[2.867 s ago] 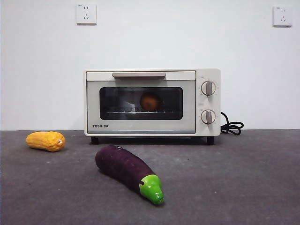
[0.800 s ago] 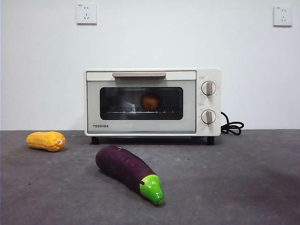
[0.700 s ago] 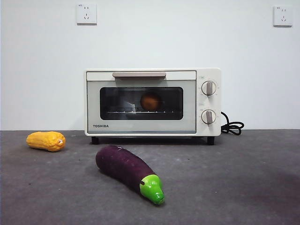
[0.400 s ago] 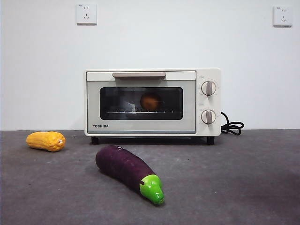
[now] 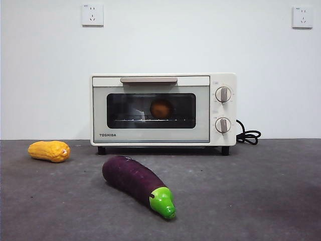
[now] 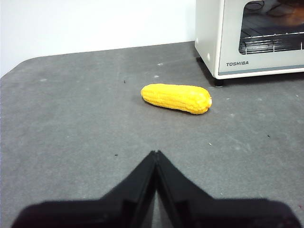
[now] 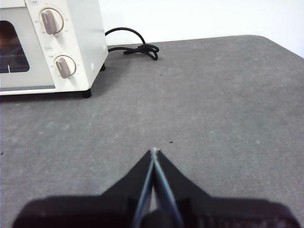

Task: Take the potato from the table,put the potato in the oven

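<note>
In the front view you see the oven (image 5: 163, 109) standing at the back of the bench (image 5: 261, 191) with its door closed, and the potato (image 5: 161, 108) sits inside on the wire rack, visible as a round brown shape through the dark glass, a little right of the window's middle. The eggplant (image 5: 136, 183) lies on the bench in front of the oven, its green tip pointing toward you and to the right, and the corn cob (image 5: 49, 150) lies well to the left, apart from both. A black cord (image 5: 248, 135) coils behind the oven's right side, and two wall sockets (image 5: 92, 14) sit high on the white wall. Neither arm shows in this view. In the left wrist view, your left tool (image 6: 156, 154) has its two jaws pressed together at the tips, holding nothing, above bare bench; the corn cob (image 6: 176, 98) lies beyond it, near the oven's (image 6: 251, 38) front corner. In the right wrist view, your right tool (image 7: 154, 152) is likewise closed tip to tip and empty, over open bench, with the oven's knob side (image 7: 61, 45) and the cord (image 7: 135, 46) further off.
</note>
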